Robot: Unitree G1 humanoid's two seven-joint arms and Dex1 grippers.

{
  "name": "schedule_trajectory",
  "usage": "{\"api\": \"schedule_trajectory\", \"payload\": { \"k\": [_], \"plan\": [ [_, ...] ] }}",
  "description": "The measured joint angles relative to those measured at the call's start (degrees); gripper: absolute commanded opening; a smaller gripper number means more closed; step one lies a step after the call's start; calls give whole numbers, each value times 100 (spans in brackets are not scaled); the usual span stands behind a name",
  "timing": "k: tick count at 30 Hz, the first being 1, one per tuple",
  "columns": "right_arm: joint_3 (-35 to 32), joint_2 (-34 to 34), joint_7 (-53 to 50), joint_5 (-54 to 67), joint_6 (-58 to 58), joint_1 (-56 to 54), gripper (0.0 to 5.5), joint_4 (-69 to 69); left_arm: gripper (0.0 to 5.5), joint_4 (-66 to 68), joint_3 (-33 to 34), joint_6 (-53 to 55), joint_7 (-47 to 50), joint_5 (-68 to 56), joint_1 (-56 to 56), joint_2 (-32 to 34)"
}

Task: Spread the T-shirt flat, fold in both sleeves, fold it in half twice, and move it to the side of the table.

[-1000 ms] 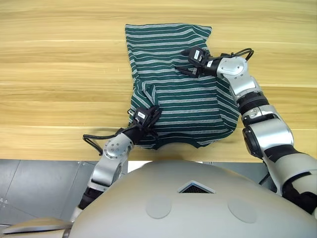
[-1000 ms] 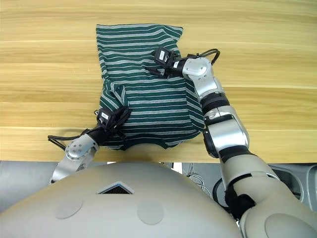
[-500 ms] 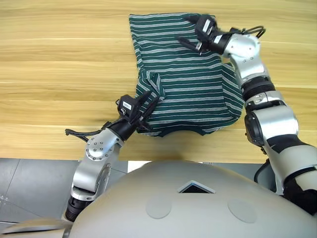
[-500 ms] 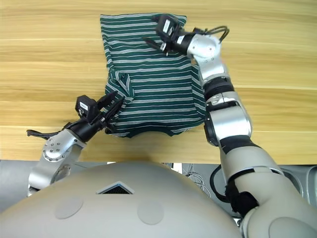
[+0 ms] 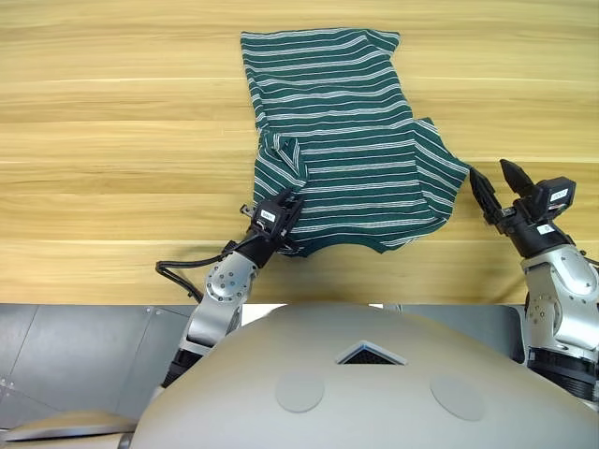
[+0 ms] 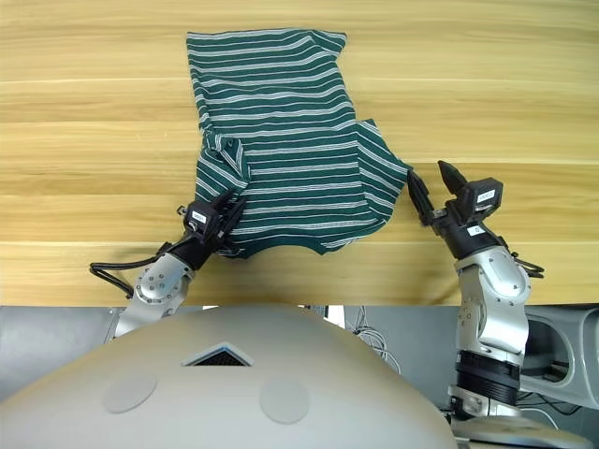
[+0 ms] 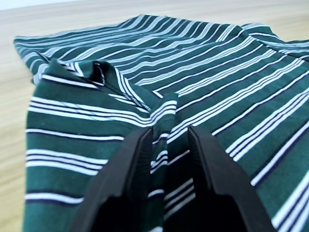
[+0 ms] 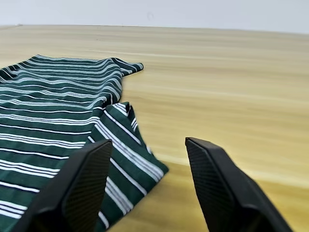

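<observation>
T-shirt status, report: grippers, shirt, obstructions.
Left gripper partly open on T-shirt, near left edge. Right gripper open, off the shirt, beside its right sleeve. T-shirt rumpled on table, not yet flat. No obstruction seen.

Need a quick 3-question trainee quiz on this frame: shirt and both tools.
1. True or false: the right tool is clamped on the dark green white-striped T-shirt.
2. The left tool pinches: A) the shirt's near-left edge; B) its far hem; C) nothing.
3. What does the shirt lie on?

Key: 1 false, the tool is open, just off the shirt's right side. 2 C. 3 the light wooden table.
</observation>
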Motion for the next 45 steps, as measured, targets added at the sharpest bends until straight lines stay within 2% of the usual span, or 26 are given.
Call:
{"api": "schedule_trajectory", "payload": {
  "k": [2,6,8,15,20,23,26,31,33,36,39,41,45],
  "plan": [
    [11,25,-387,226,931,82,246,-173,124,83,9,-55,0,2,-68,-26],
    [93,188,-911,617,2024,-148,246,-438,124,154,37,-149,3,99,-108,-34],
    [99,306,-1115,728,2312,-324,213,-474,124,171,39,-173,-5,106,-113,-38],
    [402,415,-1371,675,2621,-481,85,-672,124,157,58,-176,-33,111,-97,-25],
    [615,446,-1324,280,2176,-633,3,-424,124,114,109,-165,-61,110,-65,23],
    [777,460,-1212,-17,1686,-682,3,-187,124,74,149,-157,-75,109,-12,37],
    [1090,359,-1131,-839,662,-713,3,160,124,50,172,-156,-99,108,14,68],
    [1892,-374,-1613,-3526,-2321,-518,3,304,124,32,179,-150,-101,110,26,81],
    [2224,-597,-1875,-4591,-3093,-384,3,210,124,26,179,-143,-110,119,25,112],
    [2541,-845,-1950,-5641,-3368,-319,3,34,124,14,176,-139,-140,168,8,170],
    [2835,-946,-1760,-5907,-3403,-325,3,36,124,14,174,-137,-164,197,-6,185],
    [3064,-981,-1442,-5924,-3311,-338,52,56,124,15,167,-137,-172,213,-7,190],
    [3113,-1013,-1145,-5807,-2995,-402,118,61,124,-4,150,-133,-187,295,2,245]
  ]
}}
